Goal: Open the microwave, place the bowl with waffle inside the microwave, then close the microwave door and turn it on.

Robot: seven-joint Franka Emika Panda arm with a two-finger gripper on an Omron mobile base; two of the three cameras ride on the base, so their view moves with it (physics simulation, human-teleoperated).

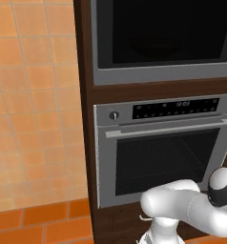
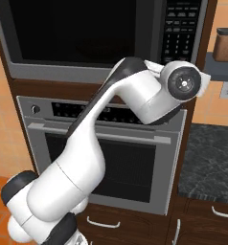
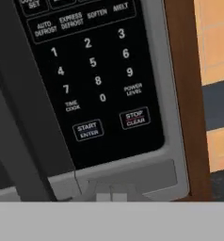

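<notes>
Microwave (image 2: 87, 38): upper part of both base views, set in dark wood above the oven (image 2: 106, 153); door (image 2: 82, 28) closed, black glass, top cut off. Keypad (image 3: 92, 80), center of hand view, reads AUTO DEFROST, EXPRESS DEFROST, SOFTEN, MELT, digits 0-9, TIME COOK, POWER LEVEL, START ENTER, STOP CLEAR; top row cut off. Gripper (image 3: 111, 196): fingertips together, holding nothing, bottom center, just below the keypad. Canister (image 2: 226, 44): upper right, contents not discernible.
</notes>
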